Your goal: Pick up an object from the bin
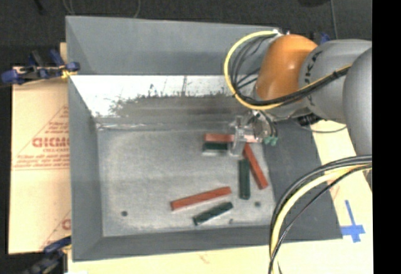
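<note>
1. The gripper (243,138) sits low over the floor of the grey metal bin (156,94). Above it are the arm's rounded orange wrist cover (282,69) and its looped yellow-and-black cables (235,78). Whether the gripper is released or clenched cannot be told.
2. Right at the gripper's left side lies a short red flat stick (216,138), level, running on behind the tool, with its right end showing just past it. Whether the two touch cannot be told. Its material cannot be told either.
3. Against that stick's lower edge and parallel to it lies a short dark green flat stick (214,148). It ends at the tool's left.
4. A slanted red flat stick (257,169) starts just below the gripper and runs down and to the right.
5. Left of the slanted one lies a second dark green flat stick (244,180), just beside it. It is below the gripper and points straight down from it.
6. Farther below and to the left of the gripper, well apart from it, lies a long red flat stick (200,198), slightly tilted.
7. Farthest from the tool is a third dark green flat stick (213,212). It lies just below the long red one, near the bin's lower wall.
</note>
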